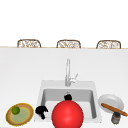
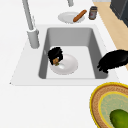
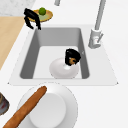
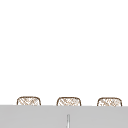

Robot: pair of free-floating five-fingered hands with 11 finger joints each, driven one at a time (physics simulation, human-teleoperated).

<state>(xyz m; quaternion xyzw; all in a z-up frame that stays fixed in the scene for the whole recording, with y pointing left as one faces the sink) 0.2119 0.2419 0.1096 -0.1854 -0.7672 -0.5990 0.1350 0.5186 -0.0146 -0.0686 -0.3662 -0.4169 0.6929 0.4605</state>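
Front view: left hand (image 1: 41, 111) hangs over the sink's (image 1: 43, 86) front-left rim, fingers curled downward on nothing; right hand (image 1: 67, 96) shows low in the basin, just behind a large red ball (image 1: 67, 115) that covers the basin's near part. Left side view: right hand (image 2: 55, 55) sits on the left edge of a white bowl (image 2: 67, 66) lying on the sink floor, fingers (image 2: 56, 60) bunched around a small brown object (image 2: 55, 61) pressed to the rim. The bowl looks rigid, glossy, likely slippery and breakable; the rim seems the best place to grip. Right side view: same hand (image 3: 72, 56) at the bowl's (image 3: 61, 71) faucet-side edge, fingers closed on the brown piece; left hand (image 3: 32, 18) near the woven plate (image 3: 48, 15) with a lime (image 3: 42, 10) on the desk.
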